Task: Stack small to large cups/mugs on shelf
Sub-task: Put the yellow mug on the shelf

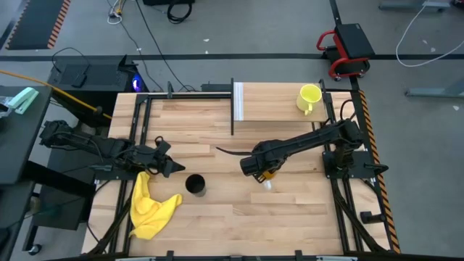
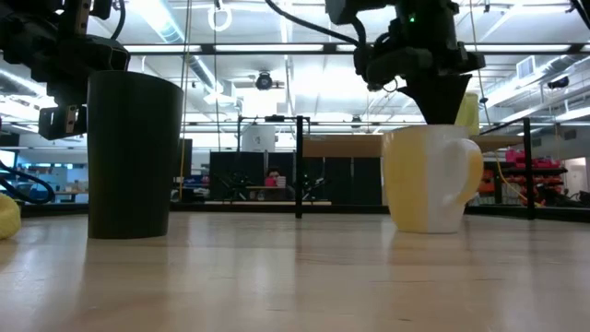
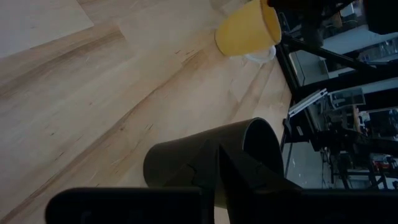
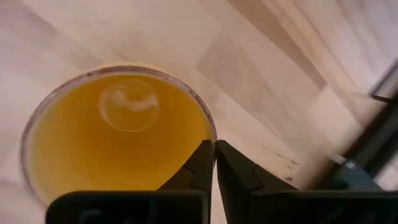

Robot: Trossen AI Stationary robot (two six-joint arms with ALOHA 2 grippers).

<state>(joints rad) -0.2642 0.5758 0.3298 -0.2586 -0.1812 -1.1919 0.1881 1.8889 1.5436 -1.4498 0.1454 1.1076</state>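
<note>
The orange mug [image 1: 269, 179] stands on the tabletop, its white handle [image 2: 454, 189] turned toward the low camera. My right gripper [image 1: 259, 170] is directly above it, shut on its rim. The black cup [image 1: 196, 185] stands upright on the table. My left gripper [image 1: 171, 164] hovers just left of it, shut and touching nothing. The black cup [image 3: 211, 155] is in the lower middle of the left wrist view. The yellow-green mug [image 1: 309, 98] stands on the shelf [image 1: 279, 109], near its right end. My right gripper [image 4: 215, 155] pinches the orange mug's rim [image 4: 213, 132], one finger [image 4: 198, 169] inside the mug and one [image 4: 236, 174] outside. The fingers come from above, pointing down. The mug [image 2: 431, 180] sits upright with its base on the table.
A crumpled yellow cloth [image 1: 148, 206] lies near the table's front left corner, close to the black cup. The shelf's white upright panel [image 1: 238, 101] stands at its left end, with black posts at the sides. Bare wood lies between the two cups and along the table's near edge.
</note>
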